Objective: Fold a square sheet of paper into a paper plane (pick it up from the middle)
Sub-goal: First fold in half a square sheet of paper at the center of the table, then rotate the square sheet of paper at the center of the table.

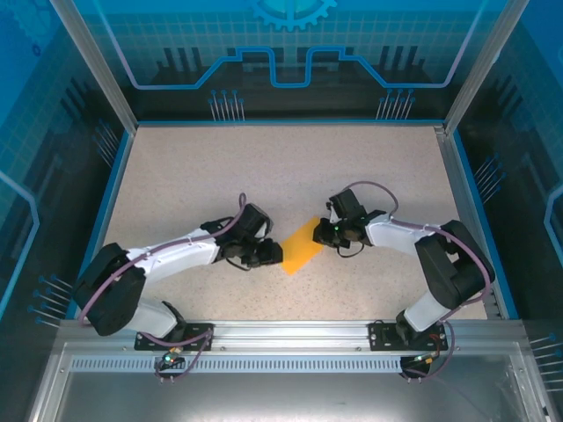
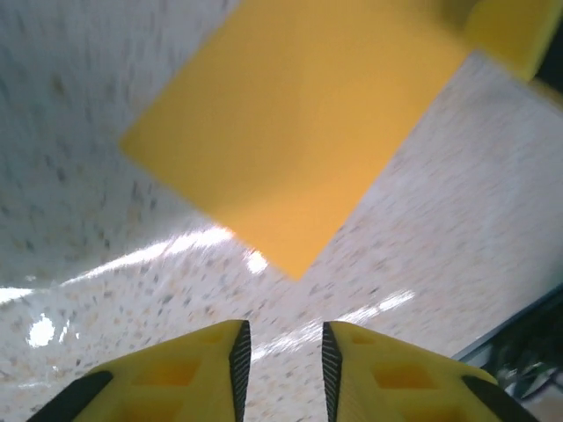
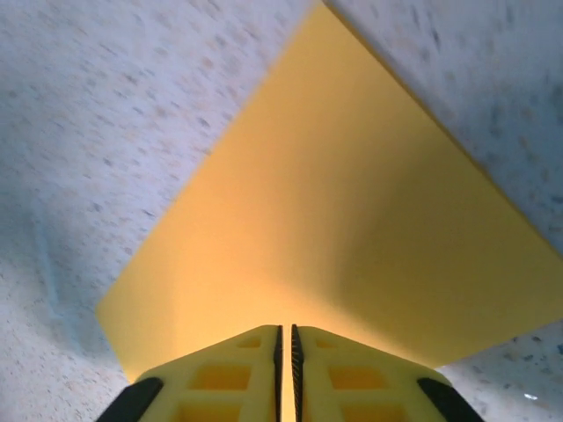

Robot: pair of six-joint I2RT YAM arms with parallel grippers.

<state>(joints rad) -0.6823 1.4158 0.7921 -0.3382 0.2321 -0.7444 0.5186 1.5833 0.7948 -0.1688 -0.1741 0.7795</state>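
The square sheet of paper [image 1: 297, 249] is plain orange-yellow and lies slantwise at the table's middle, between my two grippers. My right gripper [image 1: 324, 230] is at its upper right edge. In the right wrist view the paper [image 3: 352, 220] spreads out ahead and runs under the thin slit of the right gripper [image 3: 285, 330], which is barely open above it. My left gripper [image 1: 269, 256] sits just left of the sheet. In the left wrist view that gripper [image 2: 281, 338] stands open with bare table in its gap, and a corner of the paper [image 2: 290, 132] points at it, a little ahead.
The speckled beige table [image 1: 264, 167] has a blue rim and see-through walls on three sides. An aluminium rail [image 1: 290, 332] with both arm bases runs along the near edge. A yellow finger of the right gripper [image 2: 519, 35] shows beyond the paper.
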